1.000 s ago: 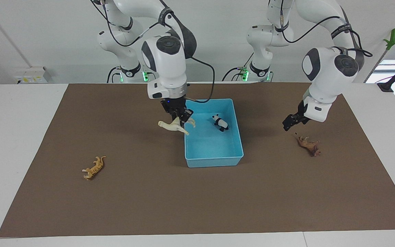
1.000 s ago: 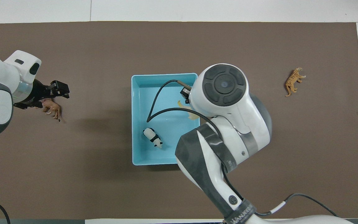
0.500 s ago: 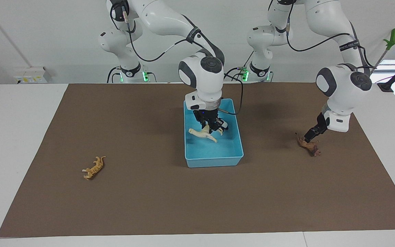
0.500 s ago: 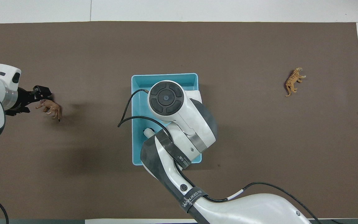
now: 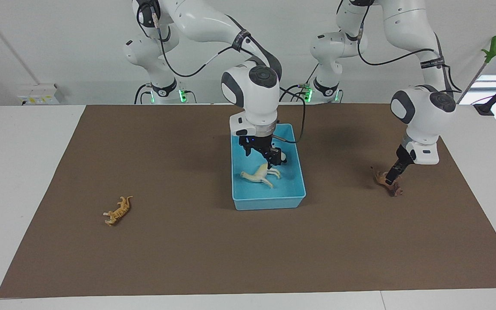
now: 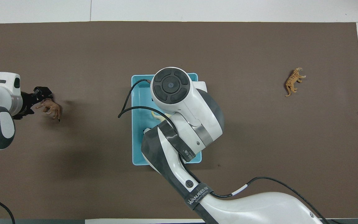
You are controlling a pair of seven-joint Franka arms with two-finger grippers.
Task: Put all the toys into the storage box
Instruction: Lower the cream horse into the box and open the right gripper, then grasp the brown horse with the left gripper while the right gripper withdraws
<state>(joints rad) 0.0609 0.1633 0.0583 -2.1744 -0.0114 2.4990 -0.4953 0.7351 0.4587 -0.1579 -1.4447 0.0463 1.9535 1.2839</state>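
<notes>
The light blue storage box (image 5: 269,201) stands mid-table; it also shows in the overhead view (image 6: 135,149). The cream horse (image 5: 260,174) lies inside it, free of my right gripper (image 5: 261,156), which hangs open just above it. The panda (image 5: 283,159) is in the box too, mostly hidden by that gripper. My left gripper (image 5: 391,177) is down at the brown lion (image 5: 389,184) on the mat toward the left arm's end; the lion also shows in the overhead view (image 6: 52,109). The orange tiger (image 5: 118,211) lies on the mat toward the right arm's end.
A brown mat (image 5: 187,258) covers the white table. In the overhead view the right arm's wrist (image 6: 171,85) covers much of the box, so only bits of the horse (image 6: 155,115) and panda (image 6: 147,130) show.
My right gripper carried the horse over the box wall, let it go, and it now lies in the box. My left gripper came down from above the mat onto the lion.
</notes>
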